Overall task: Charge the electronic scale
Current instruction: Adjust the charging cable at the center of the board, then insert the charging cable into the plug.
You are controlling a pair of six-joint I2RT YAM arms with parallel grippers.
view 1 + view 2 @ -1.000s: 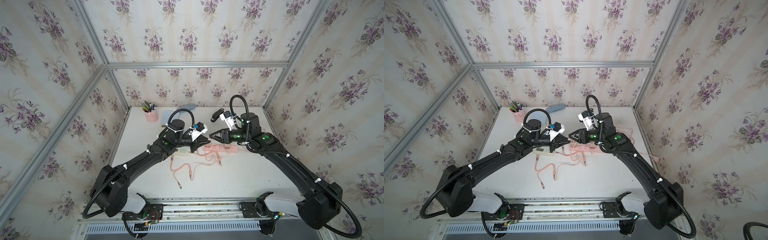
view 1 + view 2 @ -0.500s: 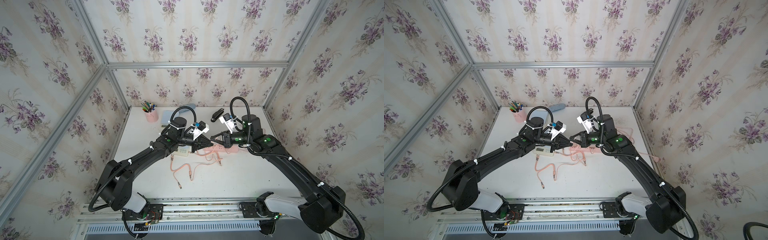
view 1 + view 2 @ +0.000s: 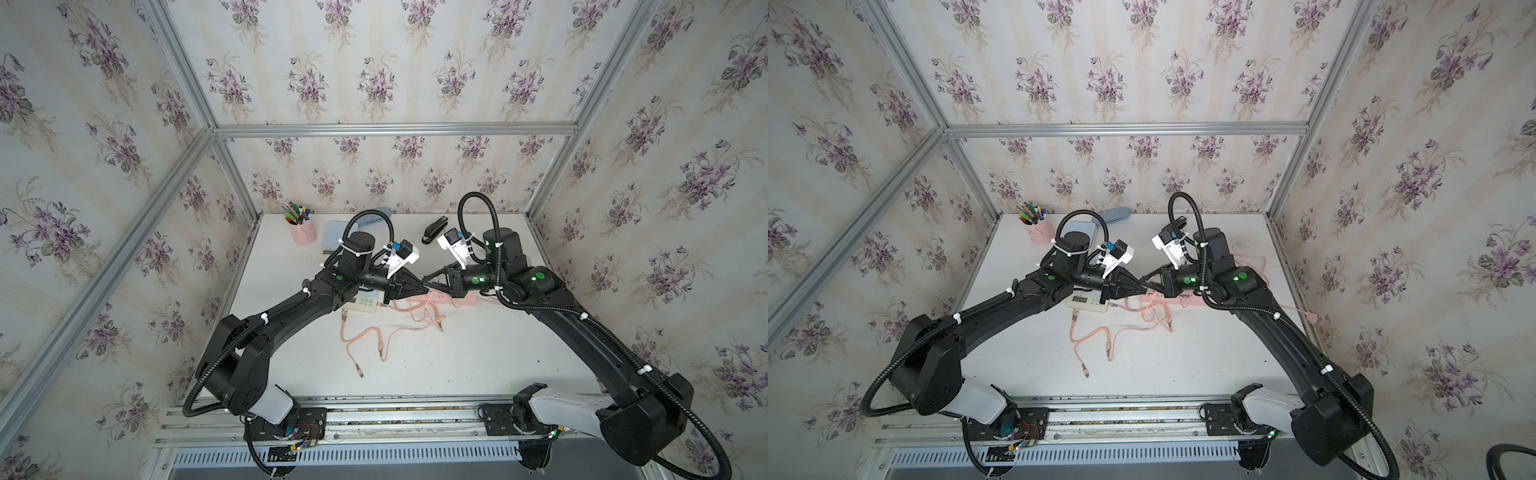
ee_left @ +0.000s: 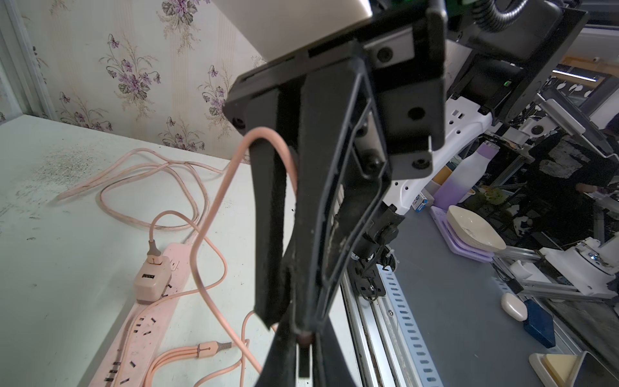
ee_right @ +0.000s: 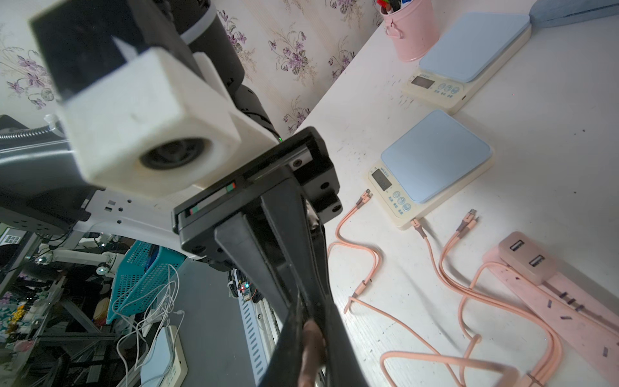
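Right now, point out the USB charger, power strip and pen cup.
USB charger (image 5: 527, 254): right wrist view, port face.
pink power strip (image 5: 593, 330): right wrist view, bare top.
pink pen cup (image 3: 302, 235): in a top view, side wall.

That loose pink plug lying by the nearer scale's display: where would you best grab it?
Take the plug by its stiff body just behind the metal tip, coming straight down and pinching across its width. It lies flat on the table with its cable trailing away, so only its sides are free.

Blue-topped cream scale (image 5: 435, 157) lies flat; pink cable (image 5: 419, 227) plug touching its edge.
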